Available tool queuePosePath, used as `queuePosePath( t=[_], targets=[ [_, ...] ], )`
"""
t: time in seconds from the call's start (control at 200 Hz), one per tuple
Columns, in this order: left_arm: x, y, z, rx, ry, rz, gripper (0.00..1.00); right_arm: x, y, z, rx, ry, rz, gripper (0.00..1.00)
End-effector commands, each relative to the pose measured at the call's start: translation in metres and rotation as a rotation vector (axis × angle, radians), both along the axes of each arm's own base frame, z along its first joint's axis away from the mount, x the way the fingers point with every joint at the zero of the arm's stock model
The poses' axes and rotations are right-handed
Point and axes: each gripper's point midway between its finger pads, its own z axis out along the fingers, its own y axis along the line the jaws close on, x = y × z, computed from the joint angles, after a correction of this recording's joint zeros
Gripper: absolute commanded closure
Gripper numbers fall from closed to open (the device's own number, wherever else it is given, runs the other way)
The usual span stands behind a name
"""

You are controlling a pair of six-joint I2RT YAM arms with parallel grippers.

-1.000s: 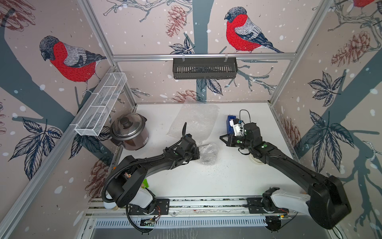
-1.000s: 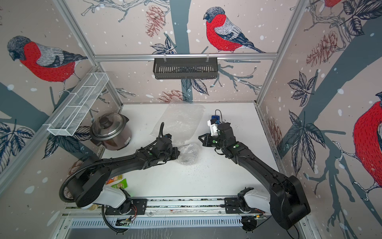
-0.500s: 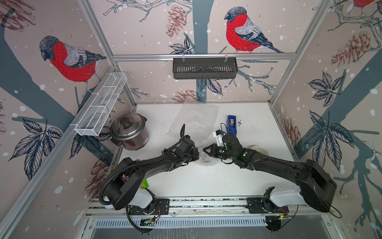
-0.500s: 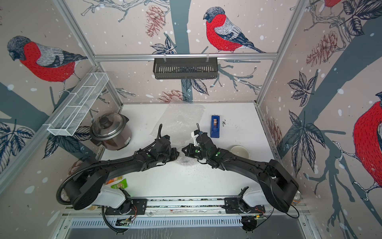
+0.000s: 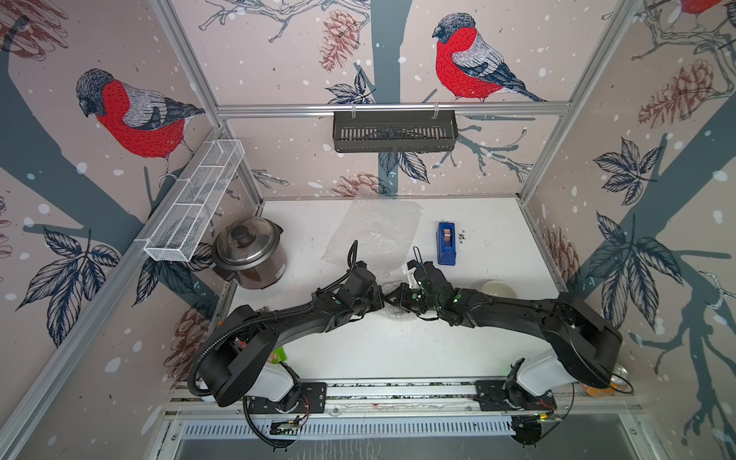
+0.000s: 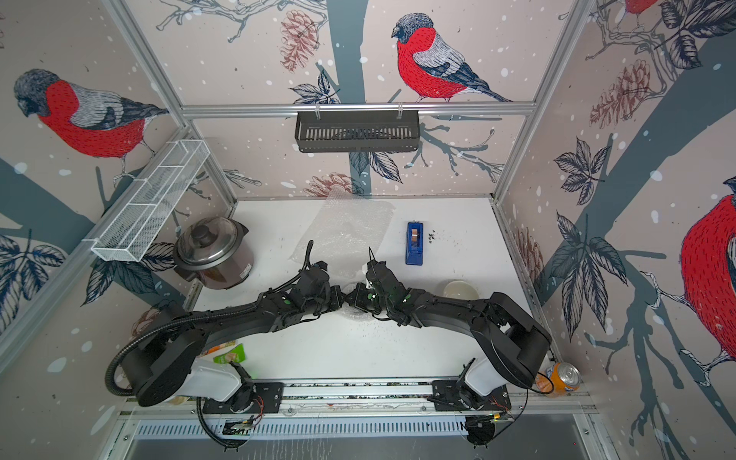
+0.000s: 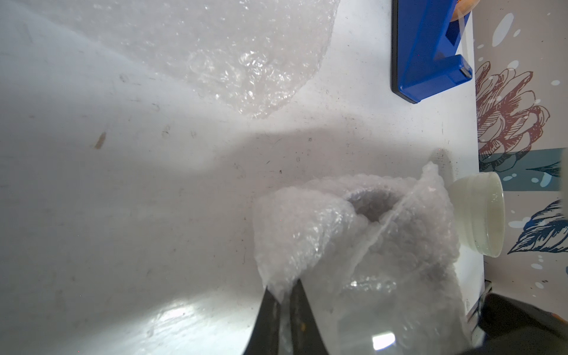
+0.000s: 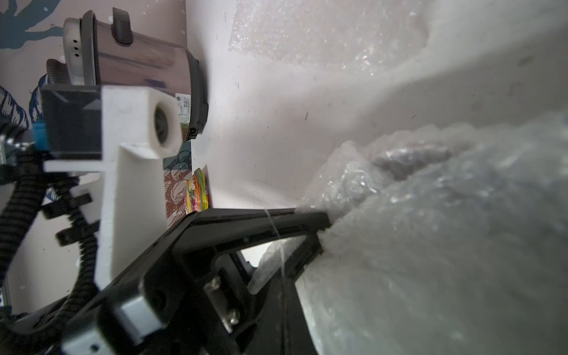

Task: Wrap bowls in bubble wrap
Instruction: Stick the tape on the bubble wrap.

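Left gripper (image 7: 282, 292) clamped on the bubble wrap (image 7: 368, 239) bundle's edge — right gripper (image 5: 392, 298) closed, just beside it.

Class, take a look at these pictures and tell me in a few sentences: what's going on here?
Two robot arms meet over a bundle of bubble wrap folded around a bowl. The left gripper has its fingers shut on an edge of the wrap. The right gripper is shut too, against the bundle's other side, but what it grips is hidden. A cream bowl sits unwrapped nearby, with a spare sheet and a blue tape dispenser behind.
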Motion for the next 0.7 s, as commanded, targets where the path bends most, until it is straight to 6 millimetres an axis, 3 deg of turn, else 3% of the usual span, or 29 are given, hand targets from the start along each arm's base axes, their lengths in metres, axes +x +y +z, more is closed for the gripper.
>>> queuePosePath(
  t=[0.0,0.285,0.53,0.695],
  targets=[
    [0.011,-0.008,0.017,-0.061,-0.058,0.023,0.95,0.001,-0.002,-0.008,-0.023,0.01,-0.012,1.0],
    [0.009,-0.007,0.017,-0.06,-0.056,0.022,0.93,0.002,-0.007,-0.03,-0.084,0.037,-0.01,1.0],
    [0.004,0.006,0.017,-0.015,-0.049,0.042,0.6,0.001,-0.006,-0.028,-0.084,0.03,-0.003,1.0],
    [-0.001,0.024,0.019,0.012,-0.043,0.087,0.45,0.001,-0.006,-0.03,-0.084,0.03,0.0,1.0]
  ],
)
